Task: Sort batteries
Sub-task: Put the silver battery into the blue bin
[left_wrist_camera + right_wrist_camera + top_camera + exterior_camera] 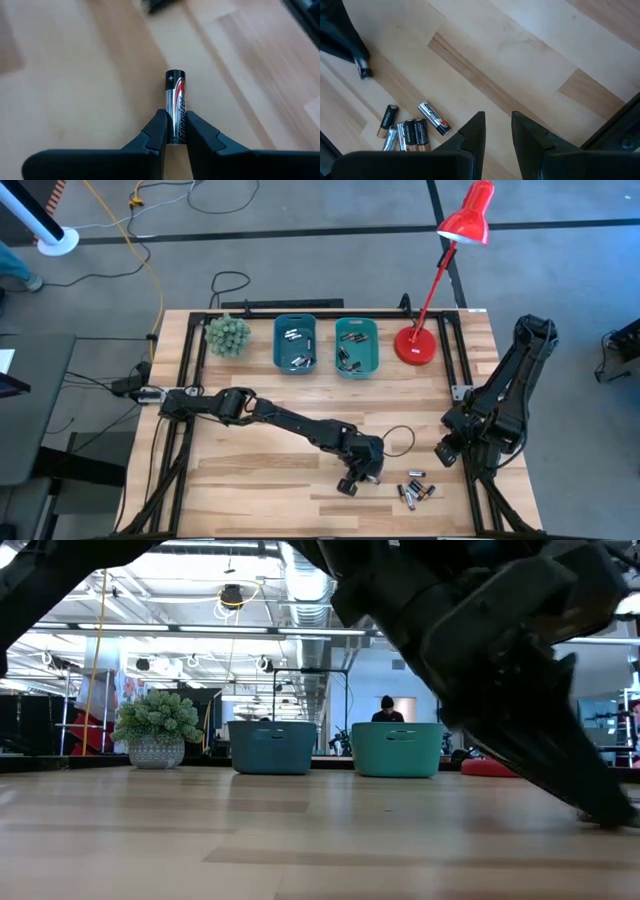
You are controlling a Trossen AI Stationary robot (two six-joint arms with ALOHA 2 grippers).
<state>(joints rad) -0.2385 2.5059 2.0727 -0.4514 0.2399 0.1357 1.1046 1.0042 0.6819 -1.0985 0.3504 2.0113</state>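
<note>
Silver and black with a red flash, a single battery (175,107) sits between the fingers (156,131) of the left gripper (358,479), which are clamped against its two sides near one end; the end marked with a plus pokes out beyond the fingertips. In the high view this gripper sits low over the wooden table (250,470), toward 6 o'clock from the table's middle, with the left arm stretched out from the 9 o'clock edge.

Just beside it, toward 3 o'clock, lies the loose pile of batteries (415,489): several cells bunched side by side and a couple lying apart at angles, some with copper-coloured ends.

The right gripper (498,131) hangs above bare wood near the 4 o'clock corner, its fingers apart with nothing between them, the pile a little way off.

At 12 o'clock stand two teal bins, the left bin (295,344) and the right bin (357,346), each with a few batteries inside. A small green plant (227,335) sits at 11 o'clock, and a red desk lamp (417,345) at 1 o'clock.
</note>
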